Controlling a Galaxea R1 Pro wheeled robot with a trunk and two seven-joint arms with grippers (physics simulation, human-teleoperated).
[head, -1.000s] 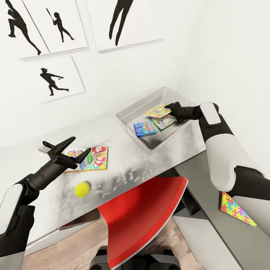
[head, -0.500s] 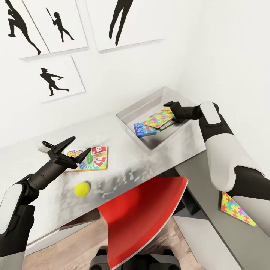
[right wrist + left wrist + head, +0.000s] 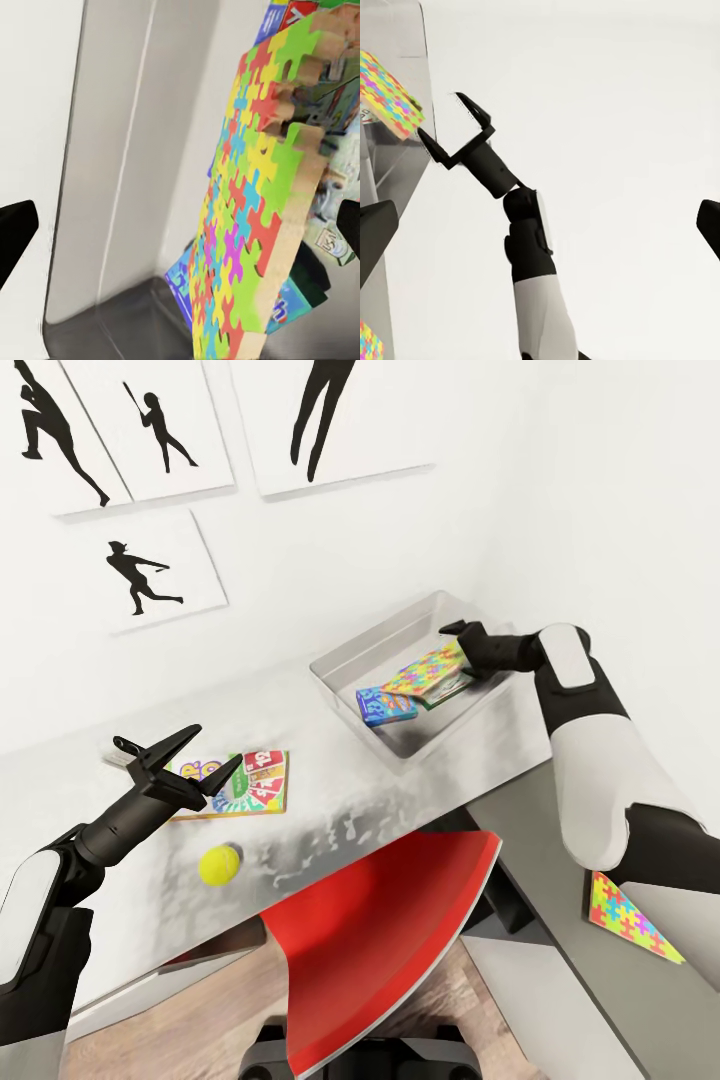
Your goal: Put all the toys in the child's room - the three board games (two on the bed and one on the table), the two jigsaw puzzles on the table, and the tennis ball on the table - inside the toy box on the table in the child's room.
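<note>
The right gripper (image 3: 462, 641) is sitting with its fingers apart beside the jigsaw puzzle (image 3: 424, 671) – it is leaning inside the toy box (image 3: 345, 652), so bumping it could be tipping it out – the left gripper (image 3: 195, 757) is open too.

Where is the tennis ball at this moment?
In the head view the tennis ball lies on the white table at the left, just in front of the Skip-Bo board game and below the open left gripper.
</note>
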